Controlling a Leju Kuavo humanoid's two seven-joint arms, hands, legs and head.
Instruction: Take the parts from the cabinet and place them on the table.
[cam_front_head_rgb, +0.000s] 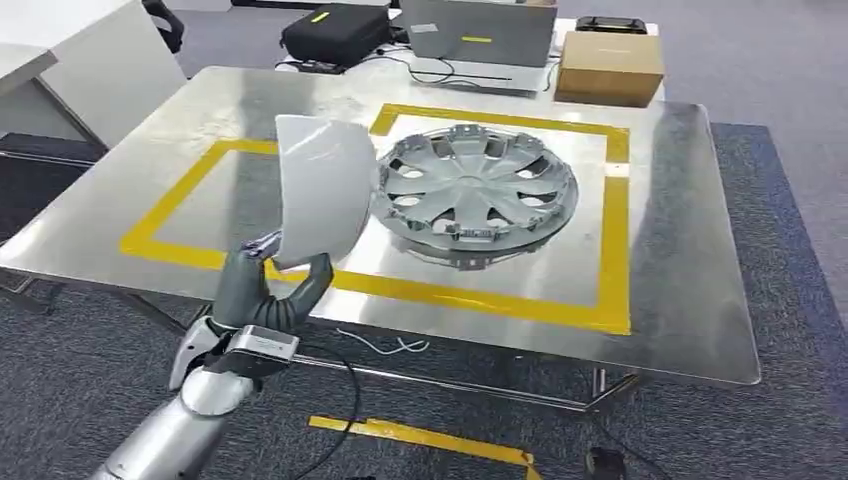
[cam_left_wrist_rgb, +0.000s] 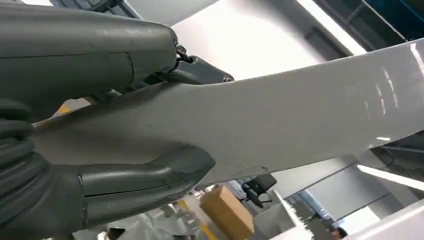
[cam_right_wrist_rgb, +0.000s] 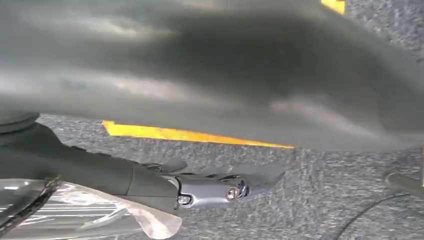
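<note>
- On the bench (cam_front_head_rgb: 690, 300), which is the biggest thing here, there's one yellow tape square (cam_front_head_rgb: 612, 250) marking what I'd guess is the drop zone. That would explain why stuff ends up inside it and not just anywhere on the metal top.
- One hubcap (cam_front_head_rgb: 470, 190) lies flat inside that square, toward its far right part, so I'd call that part already delivered. Flat makes sense, it can't roll off.
- One white panel (cam_front_head_rgb: 322, 190), curved and thin, is held up on edge over the near left side of the square, just beside the hubcap in the head view. It's above the bench, not down on it yet.
- Left hand (cam_front_head_rgb: 265, 285) grips the panel by its lower end. In the left wrist view the thumb (cam_left_wrist_rgb: 150, 175) sits on one face and the fingers (cam_left_wrist_rgb: 90, 50) wrap the other. Holding it low like that probably keeps the hand clear of the hubcap when it sets down.
- Right hand (cam_right_wrist_rgb: 210, 190) hangs low over the carpet with something clear and crinkly, maybe plastic film (cam_right_wrist_rgb: 90, 212), near it. It isn't holding that, and the fingers are open.
- Behind the bench: one cardboard box (cam_front_head_rgb: 610, 65), one black bag (cam_front_head_rgb: 335, 30), one laptop (cam_front_head_rgb: 480, 35). Just clutter, not part of the job.
</note>
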